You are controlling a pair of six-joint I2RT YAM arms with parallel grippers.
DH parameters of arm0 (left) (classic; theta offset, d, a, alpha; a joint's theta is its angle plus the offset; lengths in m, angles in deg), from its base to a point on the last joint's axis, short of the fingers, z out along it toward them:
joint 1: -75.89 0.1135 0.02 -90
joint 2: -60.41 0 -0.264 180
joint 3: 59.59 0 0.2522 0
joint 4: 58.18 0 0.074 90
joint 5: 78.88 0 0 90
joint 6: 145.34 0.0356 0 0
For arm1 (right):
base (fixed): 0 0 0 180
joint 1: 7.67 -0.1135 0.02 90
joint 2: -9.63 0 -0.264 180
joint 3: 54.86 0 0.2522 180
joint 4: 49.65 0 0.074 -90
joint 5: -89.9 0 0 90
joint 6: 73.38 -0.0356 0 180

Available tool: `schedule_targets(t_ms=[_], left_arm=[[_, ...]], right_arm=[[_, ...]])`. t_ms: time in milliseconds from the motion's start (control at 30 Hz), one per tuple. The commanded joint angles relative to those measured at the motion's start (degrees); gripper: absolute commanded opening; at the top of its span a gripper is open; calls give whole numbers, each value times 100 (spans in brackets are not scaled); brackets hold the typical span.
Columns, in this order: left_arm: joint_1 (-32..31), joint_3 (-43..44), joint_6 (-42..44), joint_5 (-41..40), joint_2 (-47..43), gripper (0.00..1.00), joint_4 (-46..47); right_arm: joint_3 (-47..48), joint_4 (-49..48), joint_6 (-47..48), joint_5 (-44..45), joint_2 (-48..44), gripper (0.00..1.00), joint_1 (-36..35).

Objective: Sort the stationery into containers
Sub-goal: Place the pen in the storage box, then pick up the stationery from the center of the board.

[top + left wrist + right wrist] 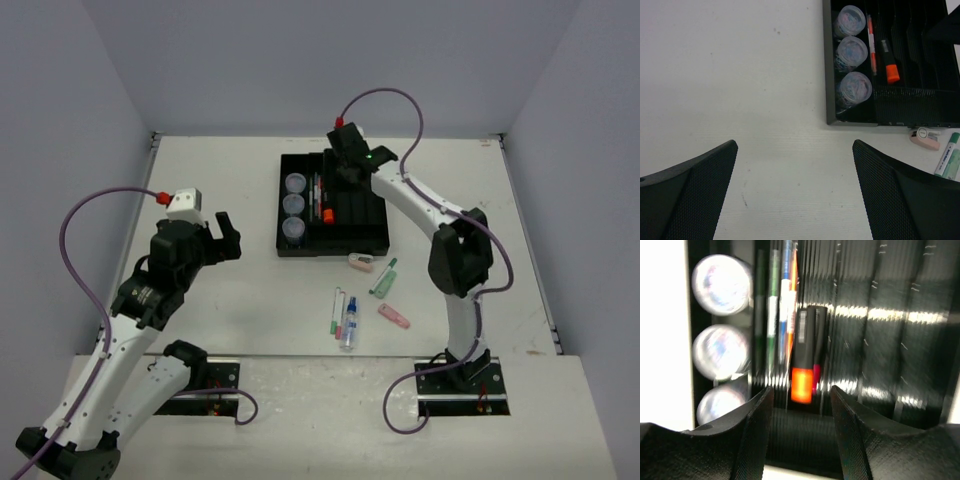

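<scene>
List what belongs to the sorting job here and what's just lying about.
Job: tray, pots, slotted pens, orange marker; unsorted: eraser, green marker, pink marker, loose pens.
Lying about: the unsorted things and a small blue bottle; also purple cables.

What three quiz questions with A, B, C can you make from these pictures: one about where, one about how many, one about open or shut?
1. Where are the round pots?
A in the black tray
B in a claw
C under the tray

2. How many pots are there?
A two
B three
C five

3. How is the left claw?
A open and empty
B shut on a pen
C shut on a pot

Answers:
1 A, they stand in the tray's left slot.
2 B, three lids make one row.
3 A, its fingers stand wide apart with nothing between them.
</scene>
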Motion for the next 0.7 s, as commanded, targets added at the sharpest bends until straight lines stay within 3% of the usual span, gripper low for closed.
schedule_targets(t_ms=[0, 33, 67, 100, 133, 200, 333, 500, 667], left_arm=[[49, -27, 219, 32, -37, 100, 189], [49, -27, 219, 27, -42, 100, 184], [49, -29, 217, 24, -51, 100, 183], [49, -34, 211, 24, -68, 100, 189], [49, -29, 210, 24, -71, 100, 190], [49, -27, 210, 26, -80, 100, 190], [49, -27, 219, 37, -80, 100, 181], [49, -33, 216, 39, -115, 100, 193], [47, -20, 219, 63, -118, 100, 199]], right_arm=[[-885, -355, 34, 373, -1722, 55, -116], [-1192, -524, -4, 393, -1952, 58, -116], [-1526, -701, -64, 373, -2181, 69, -114], [-1908, -889, -160, 283, -2409, 94, -109], [-2172, -1030, -159, -124, -2538, 99, -94], [-2568, -1107, -147, -820, -2689, 99, -46], [-3511, -1300, -572, -1261, -3203, 99, -111], [-3918, -367, -874, 1018, -3529, 99, -1058], [-4745, -340, -1463, 784, -3968, 97, -1523]])
